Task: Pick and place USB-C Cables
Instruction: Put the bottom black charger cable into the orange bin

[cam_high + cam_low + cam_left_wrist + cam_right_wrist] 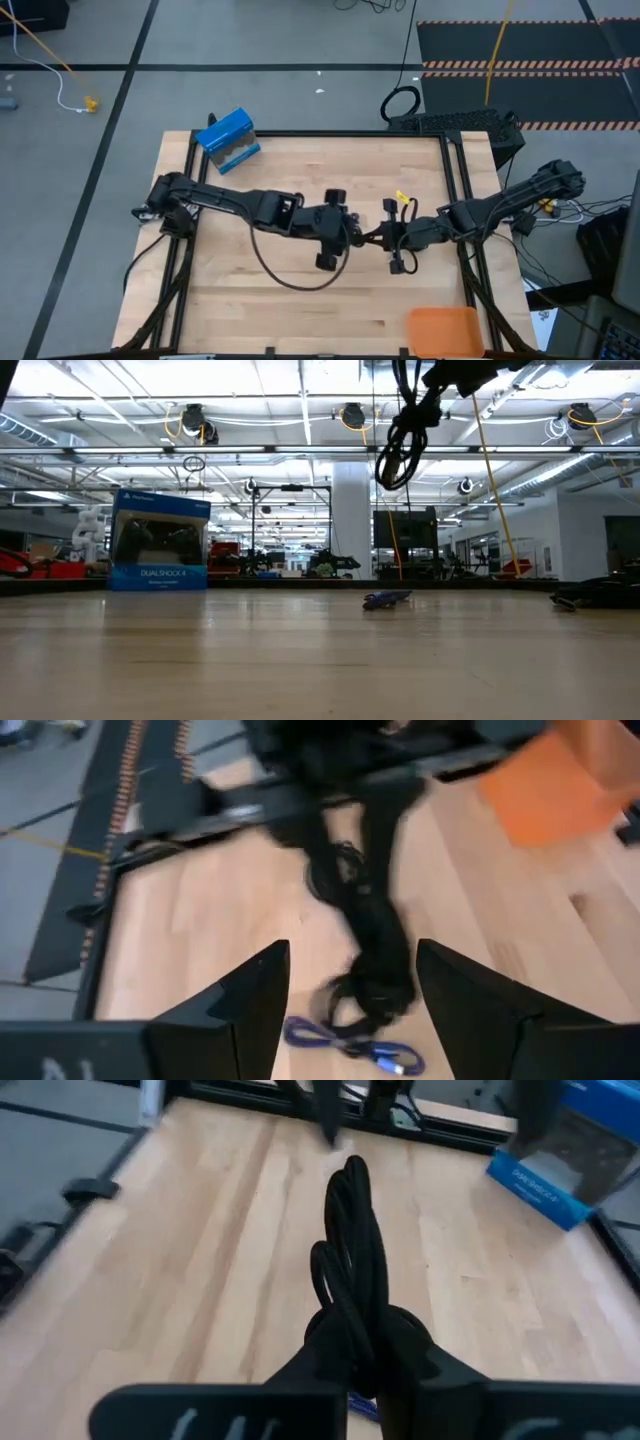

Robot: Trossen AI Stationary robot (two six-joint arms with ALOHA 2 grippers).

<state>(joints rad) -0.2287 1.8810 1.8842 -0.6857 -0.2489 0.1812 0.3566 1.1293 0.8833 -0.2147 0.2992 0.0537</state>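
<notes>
Fingers of the right gripper (pixel 372 1370) pinch a black USB-C cable coil (pixel 352 1260) between them, the bundle hanging from that grip well above the wooden bench (pixel 300 300), near its middle. From table level the same coil (pixel 398 445) dangles high against the ceiling lights. Facing it, the left gripper (pixel 352 1010) hovers with its fingers (pixel 250 1000) spread wide apart and holding nothing, the dangling coil (pixel 370 930) just ahead of them. Below, a purple-blue USB-C cable (pixel 350 1045) lies flat on the bench; at table level it (pixel 386 599) rests near the centre. Both arms reach inward from opposite sides, the left gripper (pixel 335 235) and right gripper (pixel 385 238) close together. A blue controller box (pixel 228 141) stands at the far left corner, an orange bin (pixel 445 330) at the near right edge.
</notes>
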